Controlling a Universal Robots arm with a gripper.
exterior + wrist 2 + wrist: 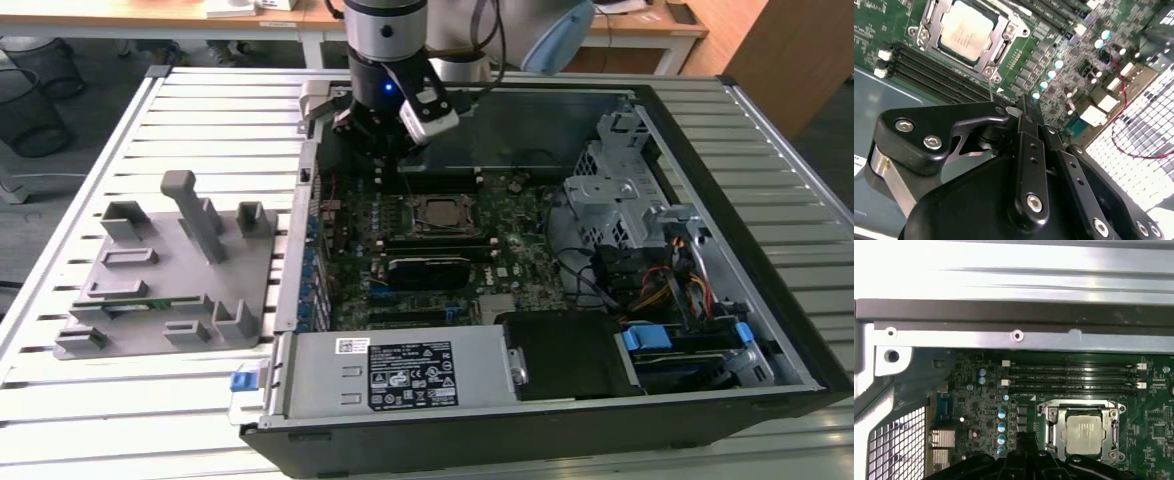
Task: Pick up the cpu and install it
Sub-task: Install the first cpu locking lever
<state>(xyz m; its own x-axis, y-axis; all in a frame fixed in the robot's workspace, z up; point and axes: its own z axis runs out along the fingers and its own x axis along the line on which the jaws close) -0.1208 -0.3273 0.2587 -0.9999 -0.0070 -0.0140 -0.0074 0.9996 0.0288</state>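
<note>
In the exterior view, an open computer case point(747, 300) lies on its side on a slatted metal table point(200, 110), exposing a green motherboard point(514, 215). The cpu point(438, 213) sits flat in its metal-framed socket point(439, 232) near the middle of that motherboard, so it looks already seated. The arm's gripper point(387, 140) reaches down inside the case just beyond the cpu, clear of it. A grey holder block point(174, 270) rests on the table outside the case.

In the second wrist view, the gripper point(1021, 107) has its fingers drawn together with nothing between them. The cpu point(968, 31) lies ahead of the fingertips, inside the socket frame point(994, 55). Memory slots point(939, 75) run between gripper and cpu.

In the first wrist view, the cpu point(1085, 431) sits level in the socket point(1054, 432), with memory slots point(1074, 377) between it and the case wall point(1014, 320). Open room lies above the cpu.
</note>
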